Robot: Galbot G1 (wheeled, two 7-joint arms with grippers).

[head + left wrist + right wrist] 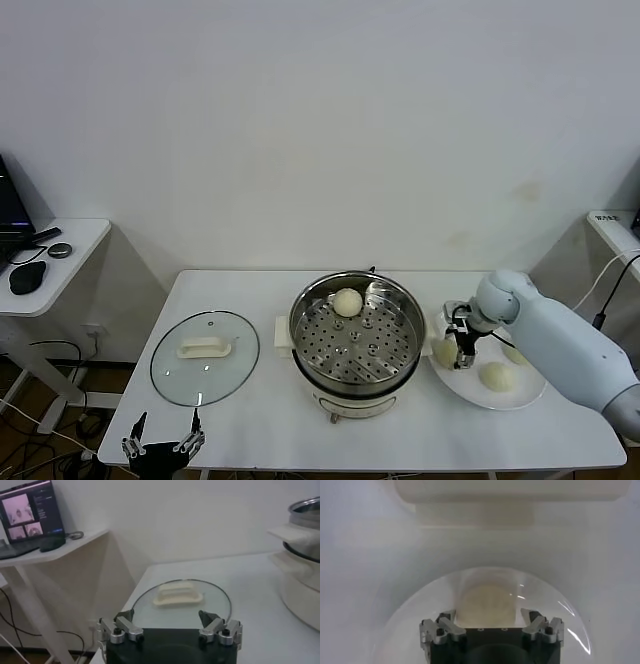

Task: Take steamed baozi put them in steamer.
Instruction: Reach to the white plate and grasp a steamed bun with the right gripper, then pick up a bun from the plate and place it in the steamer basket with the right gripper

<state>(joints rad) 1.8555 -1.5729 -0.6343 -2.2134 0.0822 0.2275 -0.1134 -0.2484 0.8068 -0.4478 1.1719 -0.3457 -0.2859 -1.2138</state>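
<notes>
Right wrist view alone shows claw [489, 621] apparently straddling baozi [486, 605].

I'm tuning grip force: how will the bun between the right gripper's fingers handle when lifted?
The bun looks smooth and rounded, so it may roll on the plate if nudged. It probably dents under a firm squeeze. Right gripper straddles it.

One baozi [347, 302] in the steamer [357, 340], lid [204, 357] left, plate [490, 378] right.
</notes>
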